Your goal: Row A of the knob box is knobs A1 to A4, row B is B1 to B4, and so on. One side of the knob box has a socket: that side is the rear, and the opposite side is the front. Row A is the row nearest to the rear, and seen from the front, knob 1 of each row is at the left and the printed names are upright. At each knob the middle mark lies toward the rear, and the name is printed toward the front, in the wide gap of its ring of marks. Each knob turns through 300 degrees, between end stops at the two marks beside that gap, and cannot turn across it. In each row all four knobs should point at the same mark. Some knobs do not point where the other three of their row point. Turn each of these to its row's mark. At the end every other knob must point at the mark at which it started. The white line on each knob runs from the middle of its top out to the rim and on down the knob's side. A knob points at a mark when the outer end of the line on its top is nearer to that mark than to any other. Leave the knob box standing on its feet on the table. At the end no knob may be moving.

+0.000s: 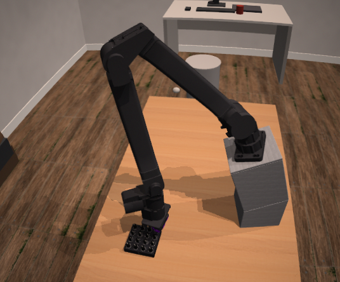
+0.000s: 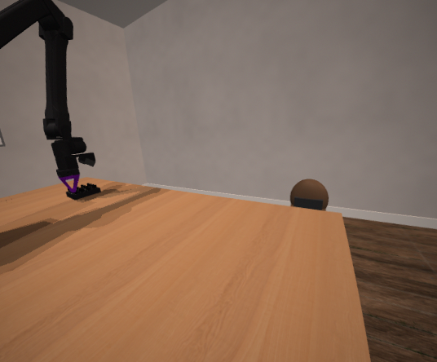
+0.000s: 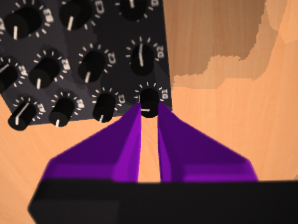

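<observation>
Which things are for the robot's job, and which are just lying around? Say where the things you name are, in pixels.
For the job:
- the black knob box [image 1: 142, 240] [image 2: 84, 192] [image 3: 117, 82]
- its knobs, like D1 [image 3: 149, 102]
- the gripper [image 1: 160, 229] [image 2: 73, 192] [image 3: 149, 111]

Just around:
- a red cup [image 1: 240, 9]
- a white desk [image 1: 228, 18]
- a white round stool [image 1: 203, 61]
- a little white ball [image 1: 176, 90]

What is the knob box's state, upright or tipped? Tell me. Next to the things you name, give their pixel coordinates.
Upright: in the top view, the knob box [image 1: 141, 240] [image 2: 84, 194] [image 3: 119, 77] shows its knobs facing up, and in the exterior view it sits low and level on the table [image 1: 236, 254] [image 2: 205, 277].
</observation>
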`<control>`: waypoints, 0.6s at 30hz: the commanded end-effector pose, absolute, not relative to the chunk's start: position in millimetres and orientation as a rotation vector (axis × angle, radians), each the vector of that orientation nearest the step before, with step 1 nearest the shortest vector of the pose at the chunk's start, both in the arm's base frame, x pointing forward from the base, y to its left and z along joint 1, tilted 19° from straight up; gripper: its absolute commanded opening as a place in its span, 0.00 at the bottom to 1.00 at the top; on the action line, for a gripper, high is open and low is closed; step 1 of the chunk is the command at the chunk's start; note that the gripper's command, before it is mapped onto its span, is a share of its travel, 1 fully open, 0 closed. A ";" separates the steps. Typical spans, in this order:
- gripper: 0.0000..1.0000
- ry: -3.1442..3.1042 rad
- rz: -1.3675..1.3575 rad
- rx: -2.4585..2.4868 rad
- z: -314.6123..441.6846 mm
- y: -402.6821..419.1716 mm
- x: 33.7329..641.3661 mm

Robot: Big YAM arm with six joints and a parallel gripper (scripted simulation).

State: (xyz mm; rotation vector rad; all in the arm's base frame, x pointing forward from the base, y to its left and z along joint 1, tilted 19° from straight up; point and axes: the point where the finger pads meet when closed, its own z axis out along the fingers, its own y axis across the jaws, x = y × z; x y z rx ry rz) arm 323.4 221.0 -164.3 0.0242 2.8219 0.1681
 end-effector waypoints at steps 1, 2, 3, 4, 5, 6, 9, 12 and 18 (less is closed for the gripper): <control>0.08 2.825 0.174 0.135 -168.8 216.1 323.6; 0.08 2.825 0.177 0.158 -168.9 216.0 323.6; 0.08 2.824 0.180 0.181 -168.9 216.0 323.6; 0.08 2.823 0.184 0.205 -168.9 215.9 323.6; 0.08 2.823 0.187 0.231 -168.9 215.9 323.4; 0.08 2.822 0.191 0.257 -169.0 215.7 323.3; 0.08 2.817 0.203 0.343 -169.0 215.6 323.2; 0.08 2.808 0.216 0.437 -169.2 215.2 322.7; 0.08 2.791 0.233 0.573 -169.4 214.6 322.3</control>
